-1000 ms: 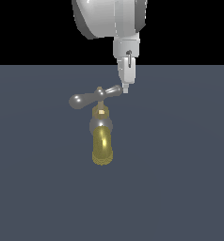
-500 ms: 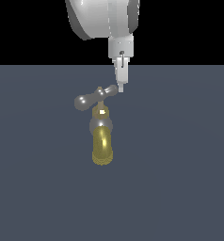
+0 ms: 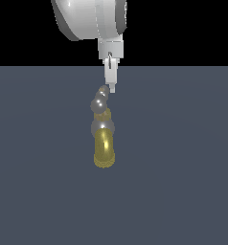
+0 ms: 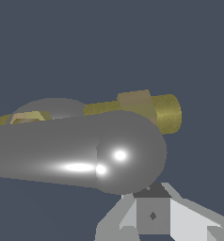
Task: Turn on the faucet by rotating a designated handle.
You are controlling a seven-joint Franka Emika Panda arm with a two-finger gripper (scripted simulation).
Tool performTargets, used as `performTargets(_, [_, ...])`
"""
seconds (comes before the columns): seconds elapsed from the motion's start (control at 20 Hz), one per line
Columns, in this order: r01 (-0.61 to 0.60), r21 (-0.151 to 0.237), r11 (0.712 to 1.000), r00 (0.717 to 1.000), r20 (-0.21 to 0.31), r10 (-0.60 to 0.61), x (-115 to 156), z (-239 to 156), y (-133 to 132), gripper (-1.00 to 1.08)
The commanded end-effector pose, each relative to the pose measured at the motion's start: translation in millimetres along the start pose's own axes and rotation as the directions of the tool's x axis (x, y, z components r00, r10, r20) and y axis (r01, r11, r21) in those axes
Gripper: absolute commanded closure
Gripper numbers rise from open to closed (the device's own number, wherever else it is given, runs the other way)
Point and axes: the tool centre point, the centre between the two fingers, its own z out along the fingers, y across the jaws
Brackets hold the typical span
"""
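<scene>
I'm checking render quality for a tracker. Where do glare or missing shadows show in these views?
Exterior view: small highlights on the handle and the yellow spout of the faucet; no cast shadow on the floor. Wrist view: bright white glare spots on the handle's bulb, which fills only part of the frame.

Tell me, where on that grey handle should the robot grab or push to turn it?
Best at the rounded bulb ending the handle, the part farthest from the brass neck, where leverage is greatest. The gripper already sits beside that far bulb, coming from above and behind the faucet. The bulb looks smooth and glossy, so pushing sideways on it probably suits better than pinching.
</scene>
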Motion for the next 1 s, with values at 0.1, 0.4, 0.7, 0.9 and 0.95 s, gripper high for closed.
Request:
performTargets(0.1, [0.012,0.001,1.0,1.0,-0.005,-0.012,19,-1,-9,1.08])
performTargets(0.4, [0.033,0.001,0.999,0.999,-0.013,-0.033,51,-2,-23,1.08])
performTargets(0.7, [0.054,0.002,0.999,0.998,-0.021,-0.054,85,-4,-40,1.08])
performTargets(0.9, [0.069,0.002,0.998,0.997,-0.027,-0.069,109,-5,-52,1.08])
performTargets(0.95, [0.073,0.002,0.997,0.997,-0.029,-0.073,115,-6,-55,1.08])
